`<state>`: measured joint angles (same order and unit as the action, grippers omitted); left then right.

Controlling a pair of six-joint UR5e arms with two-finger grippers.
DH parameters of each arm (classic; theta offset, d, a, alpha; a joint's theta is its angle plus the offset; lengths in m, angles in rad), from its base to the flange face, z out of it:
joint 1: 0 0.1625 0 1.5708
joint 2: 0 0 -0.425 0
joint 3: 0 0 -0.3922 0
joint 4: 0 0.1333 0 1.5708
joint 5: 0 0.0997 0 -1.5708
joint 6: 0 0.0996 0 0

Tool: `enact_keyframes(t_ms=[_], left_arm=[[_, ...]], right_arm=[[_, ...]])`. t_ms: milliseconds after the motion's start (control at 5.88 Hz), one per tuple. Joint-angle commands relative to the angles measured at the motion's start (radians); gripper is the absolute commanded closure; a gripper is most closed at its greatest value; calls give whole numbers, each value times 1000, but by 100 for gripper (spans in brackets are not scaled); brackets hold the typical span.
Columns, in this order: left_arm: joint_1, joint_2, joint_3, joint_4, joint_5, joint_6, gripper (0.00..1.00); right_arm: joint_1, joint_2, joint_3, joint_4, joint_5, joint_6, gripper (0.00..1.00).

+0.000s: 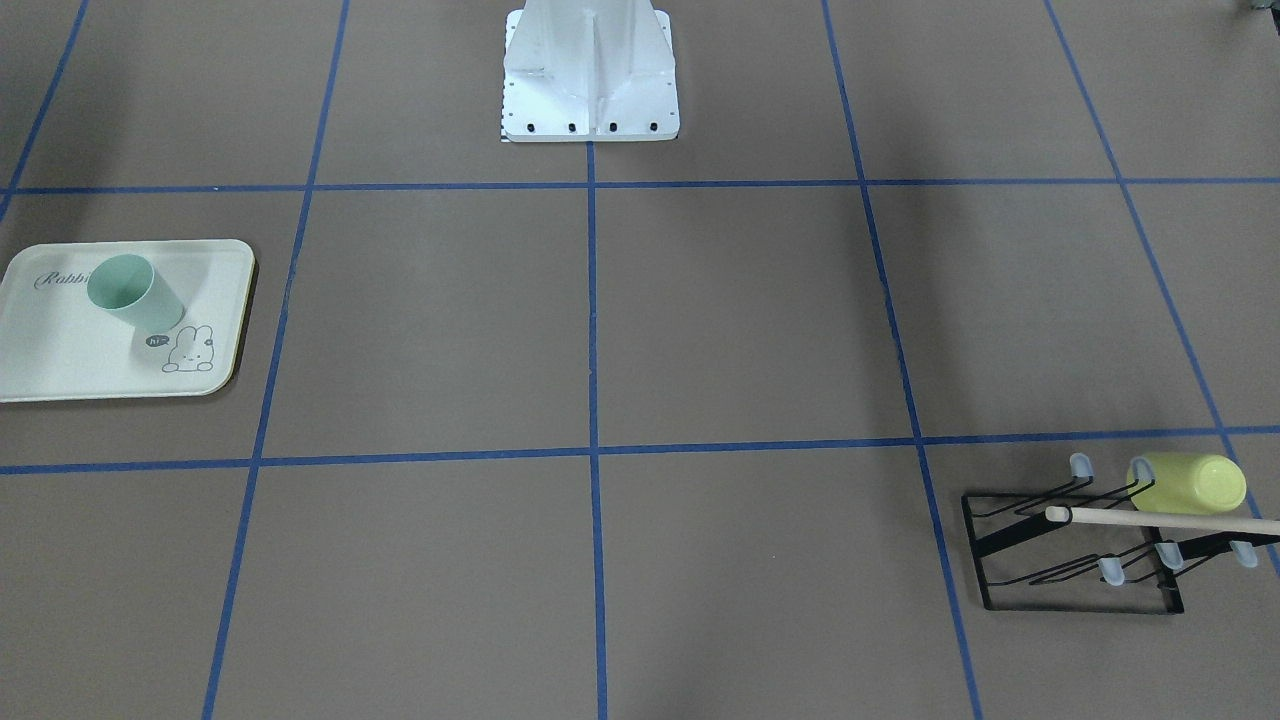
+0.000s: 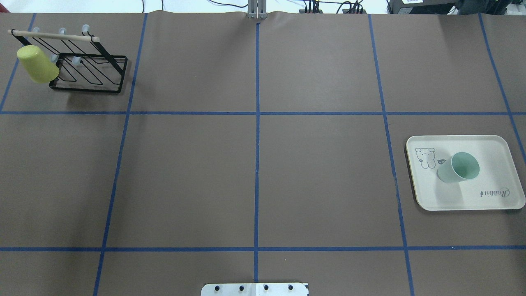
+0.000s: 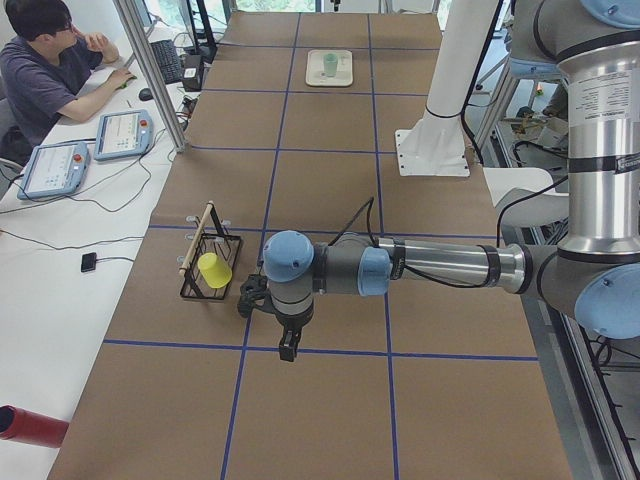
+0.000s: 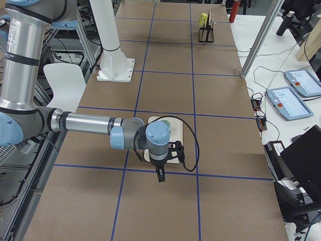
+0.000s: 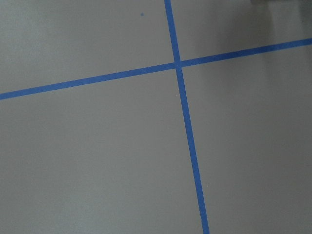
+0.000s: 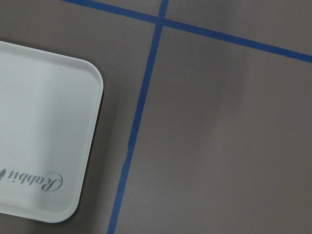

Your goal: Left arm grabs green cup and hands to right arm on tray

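The green cup (image 1: 135,290) stands with its mouth up on the tray (image 1: 60,360), near the bunny drawing. It also shows in the overhead view (image 2: 459,167) on the tray (image 2: 493,201), at the table's right side. No gripper touches it. My left gripper (image 3: 287,350) hangs above the table near the rack, seen only in the exterior left view, so I cannot tell whether it is open or shut. My right gripper (image 4: 160,176) hangs just beside the tray's near edge, seen only in the exterior right view, so I cannot tell its state either. The right wrist view shows a tray corner (image 6: 44,122).
A yellow-green cup (image 2: 37,63) hangs on a black wire rack (image 2: 88,74) with a wooden bar at the far left of the table. The robot's white base (image 1: 590,80) stands at the middle of the near edge. An operator (image 3: 45,60) sits beside the table.
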<state>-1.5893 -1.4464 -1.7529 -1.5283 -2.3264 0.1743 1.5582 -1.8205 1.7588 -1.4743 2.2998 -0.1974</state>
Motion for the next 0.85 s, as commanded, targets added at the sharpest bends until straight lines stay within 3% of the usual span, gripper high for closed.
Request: enact_keyframes(t_ms=[0,681], left_arm=[[0,6,-3,-1,-1,1,0],[0,9,-3,0,-1,1,0]], right_arm=[[-4,3,2,0,1,-1,0],[-6,1,11,0,3,-8,0]])
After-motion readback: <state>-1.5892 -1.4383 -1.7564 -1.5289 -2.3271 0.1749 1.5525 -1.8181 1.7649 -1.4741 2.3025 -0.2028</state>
